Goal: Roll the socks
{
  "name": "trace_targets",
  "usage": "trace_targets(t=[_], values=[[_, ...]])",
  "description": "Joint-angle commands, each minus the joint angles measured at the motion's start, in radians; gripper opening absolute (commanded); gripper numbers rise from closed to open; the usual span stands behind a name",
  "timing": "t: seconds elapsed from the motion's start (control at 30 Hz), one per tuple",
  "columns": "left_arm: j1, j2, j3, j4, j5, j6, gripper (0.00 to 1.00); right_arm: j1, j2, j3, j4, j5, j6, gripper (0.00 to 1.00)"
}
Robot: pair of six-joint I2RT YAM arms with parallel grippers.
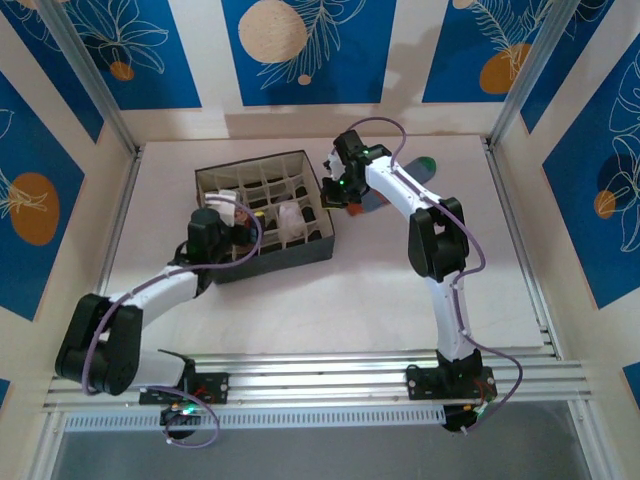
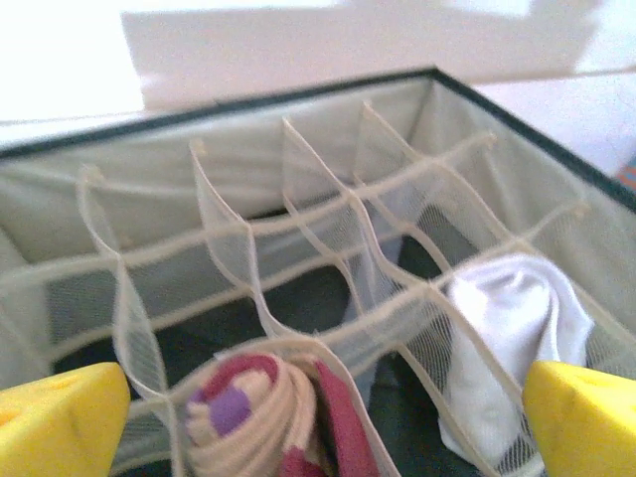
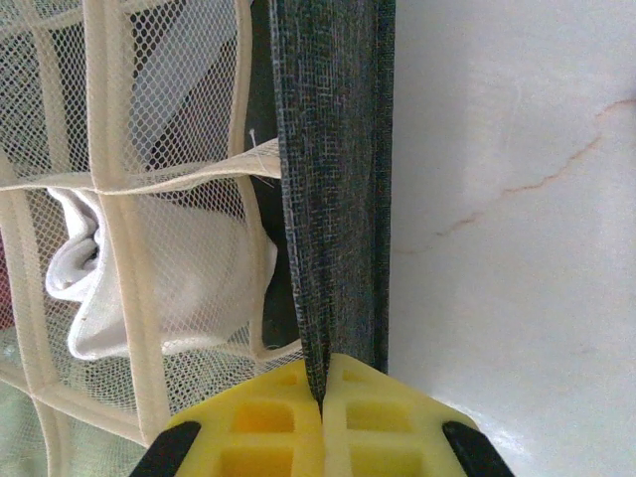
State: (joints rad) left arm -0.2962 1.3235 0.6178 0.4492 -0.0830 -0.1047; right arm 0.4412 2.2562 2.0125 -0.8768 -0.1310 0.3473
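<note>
Desk (image 1: 300, 310): white, with a faint reddish vein (image 3: 537, 184) just right of the box (image 1: 285, 260). The box is dark fabric with mesh-divided cells and sits flat on the desk. Sock (image 1: 424, 164), grey-blue with a green toe, lies flat on the desk right of the box's far corner; can't tell if they touch. Aluminium rail (image 1: 320, 375) runs along the desk edge in front of the box.

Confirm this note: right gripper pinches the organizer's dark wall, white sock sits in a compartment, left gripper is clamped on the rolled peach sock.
Not quite. The left gripper is open, its jaws wide apart and clear of the rolled peach sock below it; the left wrist view shows this. The rest holds.
</note>
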Motion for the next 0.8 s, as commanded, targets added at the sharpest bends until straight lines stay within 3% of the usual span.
trace_targets(t=[0.0,0.13,0.2,0.5,0.6,0.77], values=[[0.025,-0.049,0.106,-0.166,-0.116,0.022,1.0,0.024,0.051,0.026,-0.013,-0.004,0.056,0.0],[0.034,-0.067,0.176,-0.272,-0.276,-0.012,1.0,0.052,0.086,0.069,0.001,-0.024,0.089,0.0],[0.043,-0.08,0.178,-0.277,-0.298,-0.044,1.0,0.069,0.11,0.107,0.001,-0.028,0.099,0.04],[0.076,-0.129,0.185,-0.344,-0.006,-0.023,1.0,0.158,0.245,0.374,-0.029,-0.103,0.084,0.35],[0.075,-0.119,0.221,-0.419,0.084,-0.017,1.0,0.164,0.233,0.387,-0.017,-0.128,0.066,0.43],[0.066,-0.078,0.24,-0.448,0.213,-0.058,0.95,0.145,0.154,0.343,-0.012,-0.11,0.02,0.49]])
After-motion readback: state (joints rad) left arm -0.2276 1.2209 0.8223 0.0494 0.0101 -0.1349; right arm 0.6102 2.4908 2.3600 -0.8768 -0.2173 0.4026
